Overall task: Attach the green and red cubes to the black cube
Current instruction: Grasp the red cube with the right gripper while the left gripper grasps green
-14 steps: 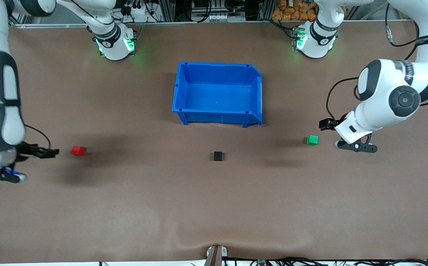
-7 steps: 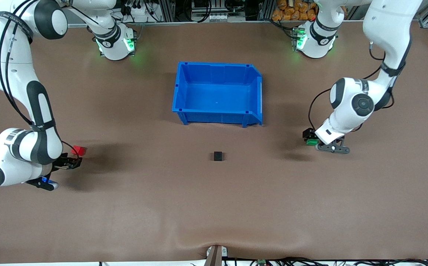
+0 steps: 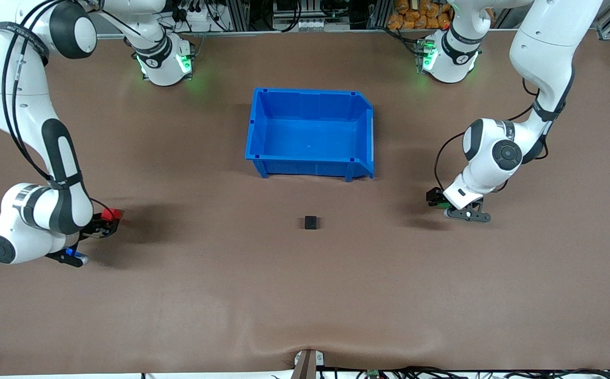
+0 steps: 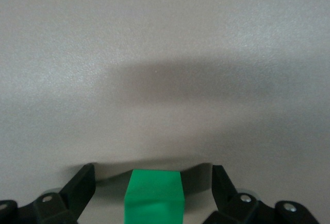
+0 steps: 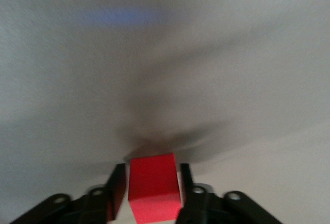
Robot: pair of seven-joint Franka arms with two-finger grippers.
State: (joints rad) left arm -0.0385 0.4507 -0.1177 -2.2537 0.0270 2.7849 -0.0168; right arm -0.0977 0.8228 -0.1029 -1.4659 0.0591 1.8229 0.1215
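Progress is at the pickup stage, by my reading: neither coloured cube has reached the black cube [image 3: 310, 222], which sits alone near the middle of the worktop [image 3: 283, 295], somewhat closer to the front-camera edge than the blue bin [image 3: 252, 138]. At much the same depth, toward the right arm's end, the right pincer [image 3: 106, 223] is low at the red cube [image 3: 110, 213]; its wrist view shows the red cube [image 5: 153, 187] with both fingers pressed against its sides, so I judge it clenched on the cube. Toward the left arm's end, the left pincer [image 3: 438, 202] is down around the green cube [image 3: 443, 204]; in its wrist view the green cube [image 4: 154, 197] sits between the fingers with clear gaps on either side, so this pincer is spread and has not yet gripped. Left to do: close on green, carry both cubes in to the black one and join them. The worktop is a brown mat with a slight ripple at the middle of the front-camera edge. Farther off, the bin stands empty, then the arm bases glow green along the top edge, with cables and metal framing past it.
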